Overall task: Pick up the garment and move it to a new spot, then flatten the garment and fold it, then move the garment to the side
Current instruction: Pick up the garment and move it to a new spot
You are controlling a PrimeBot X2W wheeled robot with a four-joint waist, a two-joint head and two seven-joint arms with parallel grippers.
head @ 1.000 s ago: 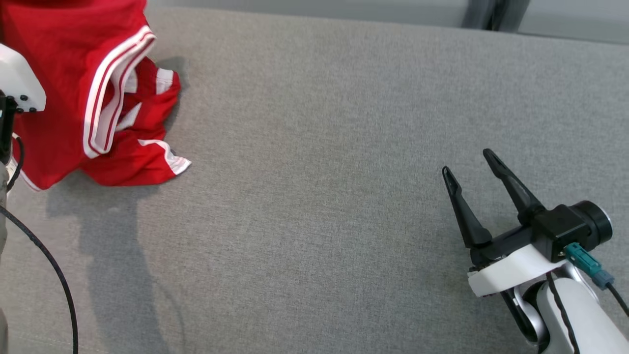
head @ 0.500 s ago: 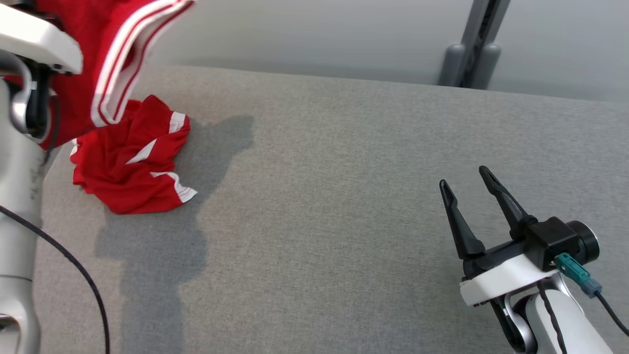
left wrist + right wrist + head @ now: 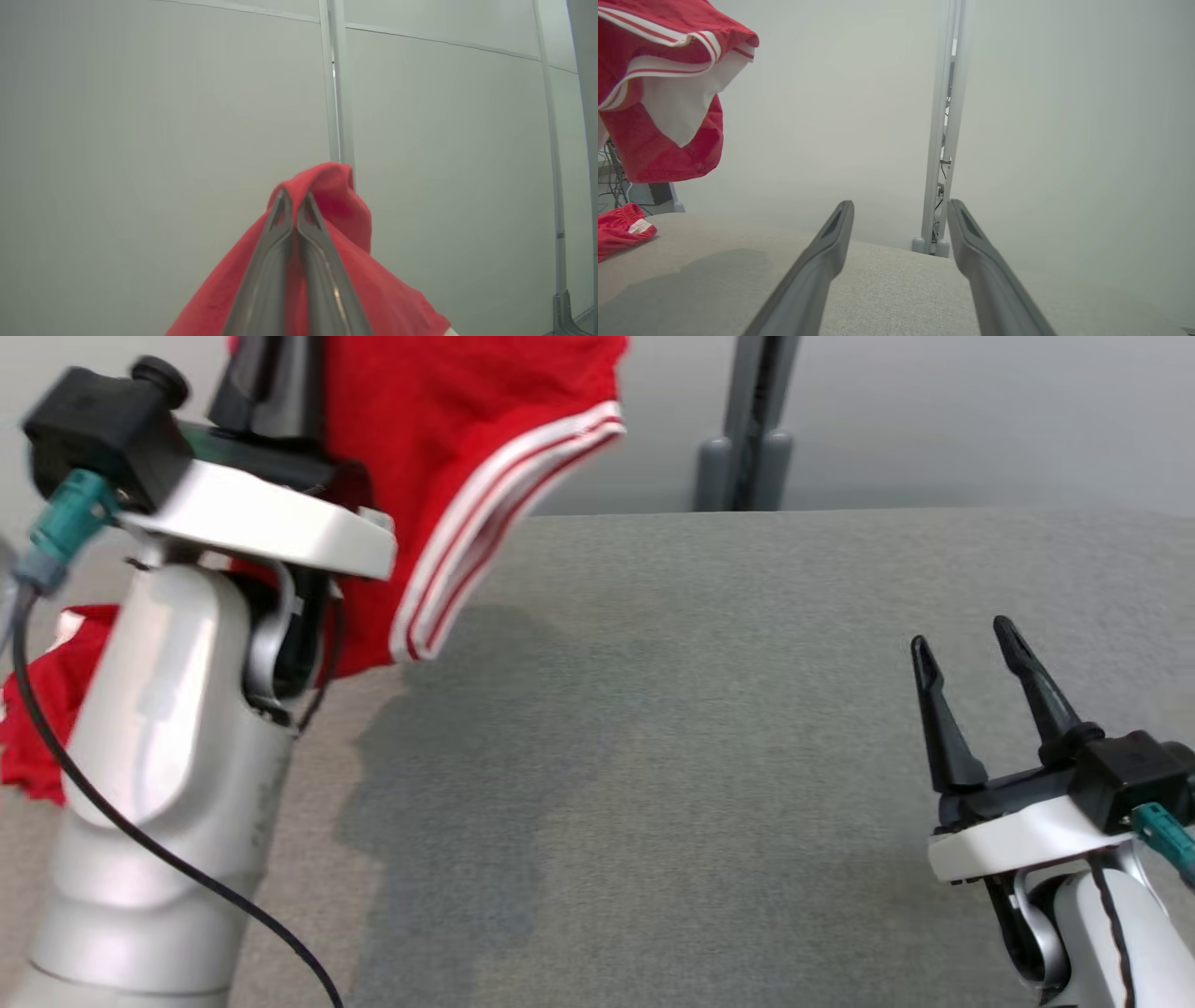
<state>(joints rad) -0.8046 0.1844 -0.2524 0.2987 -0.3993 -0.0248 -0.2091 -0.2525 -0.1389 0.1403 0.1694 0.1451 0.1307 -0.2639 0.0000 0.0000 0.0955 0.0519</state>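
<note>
The left gripper (image 3: 293,198) has its two dark fingers pressed together on a fold of the red fabric garment (image 3: 485,420), which bulges over the fingertips in the left wrist view. It holds the garment raised above the left part of the flat grey fabric surface (image 3: 709,756), near the far edge. The garment hangs from the grip with its long axis close to vertical. Its hem, trimmed with white and red stripes, slants from upper right to lower left in the head view. The lowest corner points down at the surface and, in the right wrist view, hangs clear of it.

A crumpled red cloth (image 3: 28,728) with a white patch lies at the left edge of the surface, below the raised arm. Whether it is joined to the hanging garment cannot be told. A black cable (image 3: 140,840) loops down along the pale left forearm. The garment and arm cast a shadow (image 3: 448,784) on the surface beneath them.

The right gripper (image 3: 962,637) stands near the right edge with its fingers spread apart and nothing between them, well apart from the garment. Beyond the far edge rises a grey metal post (image 3: 752,420) before a pale wall (image 3: 140,116).
</note>
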